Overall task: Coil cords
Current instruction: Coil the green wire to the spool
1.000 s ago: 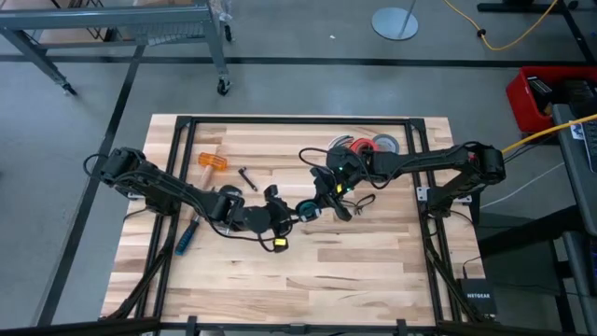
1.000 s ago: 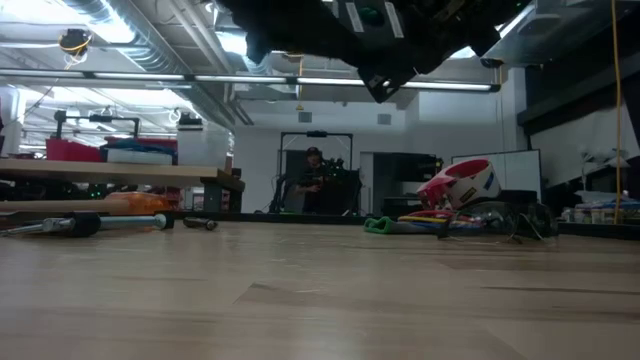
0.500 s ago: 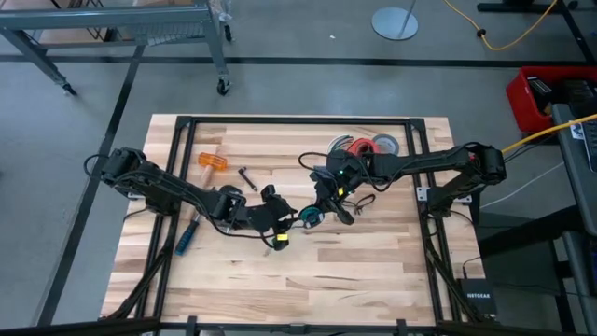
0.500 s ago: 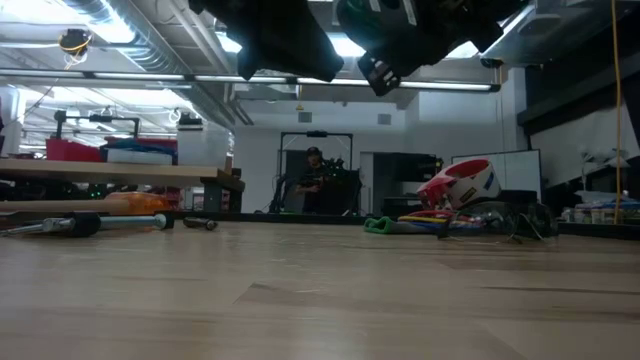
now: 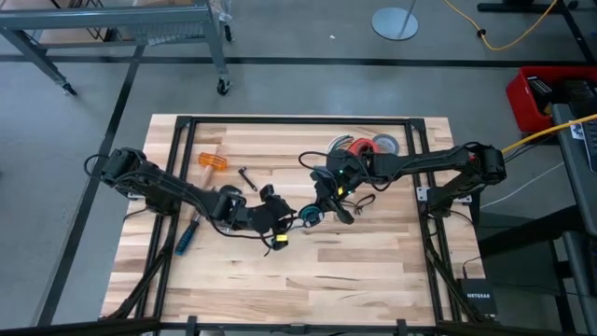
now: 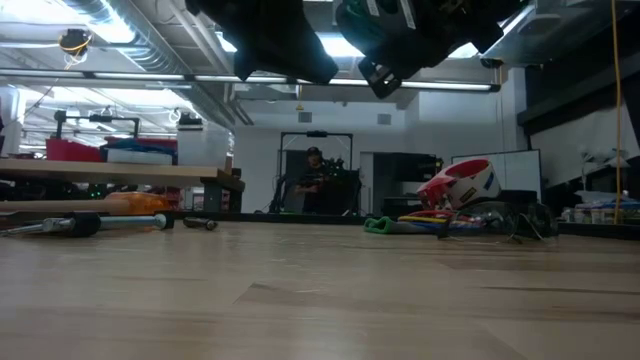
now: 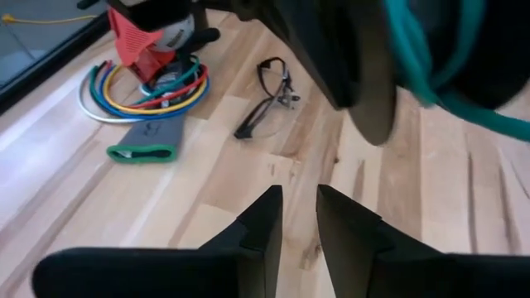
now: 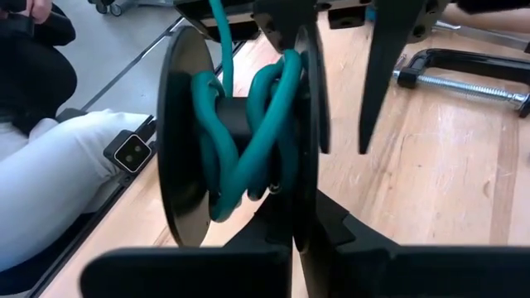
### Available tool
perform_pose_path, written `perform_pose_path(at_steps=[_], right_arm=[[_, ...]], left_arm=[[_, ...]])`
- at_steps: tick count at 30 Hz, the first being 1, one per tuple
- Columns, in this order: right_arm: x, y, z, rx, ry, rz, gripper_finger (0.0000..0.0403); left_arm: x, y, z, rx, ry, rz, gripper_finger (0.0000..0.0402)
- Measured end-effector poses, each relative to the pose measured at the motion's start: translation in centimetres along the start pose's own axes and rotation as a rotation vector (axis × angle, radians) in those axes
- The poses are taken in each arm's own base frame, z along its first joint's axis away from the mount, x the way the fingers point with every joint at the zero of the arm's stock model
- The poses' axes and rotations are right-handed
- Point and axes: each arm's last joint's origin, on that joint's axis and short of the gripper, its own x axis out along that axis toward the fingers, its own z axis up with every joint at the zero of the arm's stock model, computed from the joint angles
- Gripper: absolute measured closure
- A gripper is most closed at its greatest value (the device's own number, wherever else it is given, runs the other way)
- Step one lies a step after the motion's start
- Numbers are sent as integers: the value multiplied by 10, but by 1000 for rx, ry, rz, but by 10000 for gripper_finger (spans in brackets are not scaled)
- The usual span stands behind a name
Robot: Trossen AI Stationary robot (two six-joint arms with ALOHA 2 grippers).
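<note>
1. My right gripper [image 8: 298, 228] is over the middle of the table [image 5: 373, 271], and its jaws are closed on the rim of a black spool [image 8: 240, 132].
2. The teal-green cord [image 8: 248, 124] is wound in loops around the hub of that spool, between its two black discs, with one strand running up and out of the top of the right wrist view.
3. From above, the spool with its teal cord [image 5: 309, 214] sits between my two grippers, held up off the wood.
4. My left gripper [image 7: 298, 217] is just beside the spool on its left. Its jaws stand slightly apart with a narrow gap, and nothing is between them.
5. In the left wrist view the teal cord [image 7: 422, 58] shows at the upper right, well away from my left fingertips [image 7: 265, 207], not touching them.
6. Farther off on the table lie a pair of safety glasses [image 7: 269, 95], a bundle of coloured cables [image 7: 145, 87] with a red and white object on it, and a green-edged grey piece [image 7: 149, 141].
7. A metal clamp [image 8: 464, 74] lies on the wood beyond the spool.
8. On the left half of the table I see an orange-headed mallet [image 5: 211, 161] and a blue-handled screwdriver [image 5: 187, 239].
9. Tape rolls [image 5: 384, 144] sit near the far edge.
</note>
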Motion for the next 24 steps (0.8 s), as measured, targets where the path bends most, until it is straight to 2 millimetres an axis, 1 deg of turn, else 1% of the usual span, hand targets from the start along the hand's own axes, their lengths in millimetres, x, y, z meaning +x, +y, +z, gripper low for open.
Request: perform_pose_path(at_steps=[4,17,22,24], right_arm=[[0,0,-2,22,18,2,396],[0,-1,-2,68,14,-27,395],[0,-1,-2,63,14,-28,395],[0,-1,-1,61,13,-29,395]], left_arm=[[2,4,2,-1,-6,12,340],[2,4,3,16,-15,11,361],[1,6,0,57,22,24,375],[-4,9,-1,71,56,40,382]])
